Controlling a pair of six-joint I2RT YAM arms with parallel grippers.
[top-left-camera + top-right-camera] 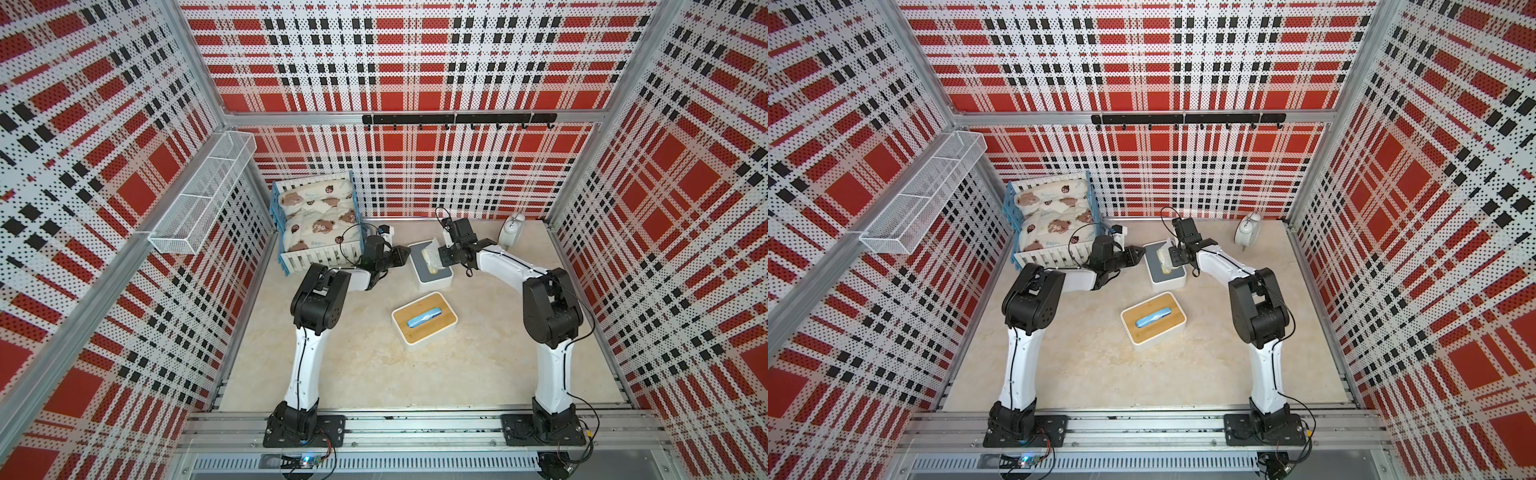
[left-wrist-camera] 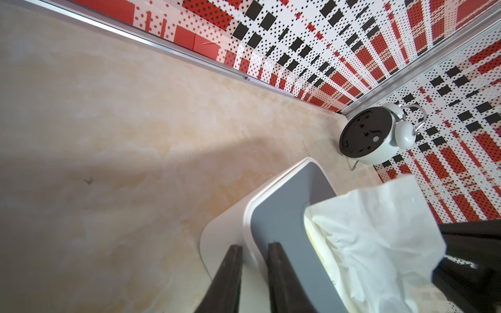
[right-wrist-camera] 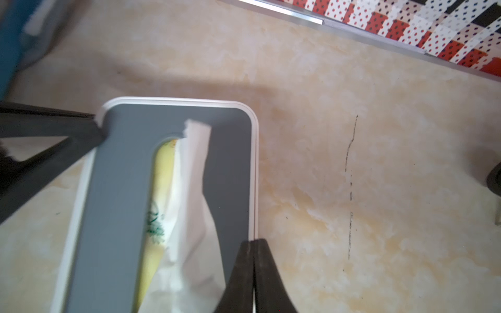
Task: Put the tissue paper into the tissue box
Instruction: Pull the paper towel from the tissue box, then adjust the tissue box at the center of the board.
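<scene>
My left gripper (image 2: 254, 245) pinches the left rim of the tissue box (image 3: 233, 162) at the far middle, so I'd use the right gripper (image 3: 253, 241), its jaws pressed together, to poke the tissue paper (image 3: 195, 189) sticking up out of it gently down.

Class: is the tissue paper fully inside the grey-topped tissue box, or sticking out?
Sticking out: the tissue paper rises above the grey top of the tissue box.
</scene>
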